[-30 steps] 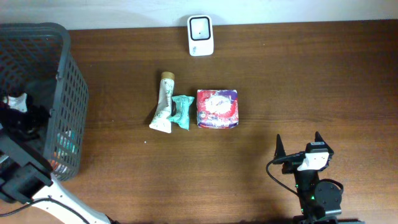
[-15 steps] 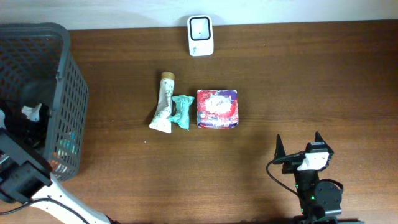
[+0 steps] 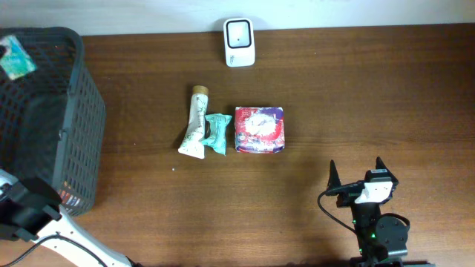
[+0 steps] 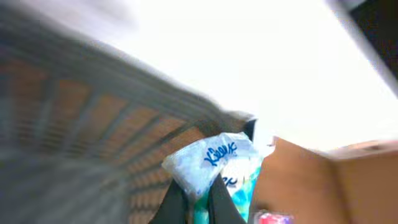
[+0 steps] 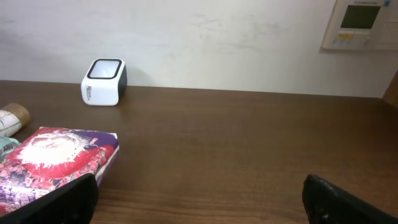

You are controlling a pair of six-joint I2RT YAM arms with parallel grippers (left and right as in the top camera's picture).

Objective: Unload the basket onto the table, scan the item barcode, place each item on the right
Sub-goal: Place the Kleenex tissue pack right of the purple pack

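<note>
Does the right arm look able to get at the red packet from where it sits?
Likely yes. The right gripper stands open, only bare table lies between it and the red packet, and the teal pouch sits on the packet's far side. Its stretch is hard to judge.

teal packet (image 3: 16, 61) over grey basket (image 3: 80, 104)

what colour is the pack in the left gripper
White with blue lettering and some teal; the pack shows best in the left wrist view.

Left pincer (image 4: 199, 194) clamped tight on a tissue pack (image 4: 208, 158); right pincer (image 3: 356, 166) spread wide, arm folded low.
</note>
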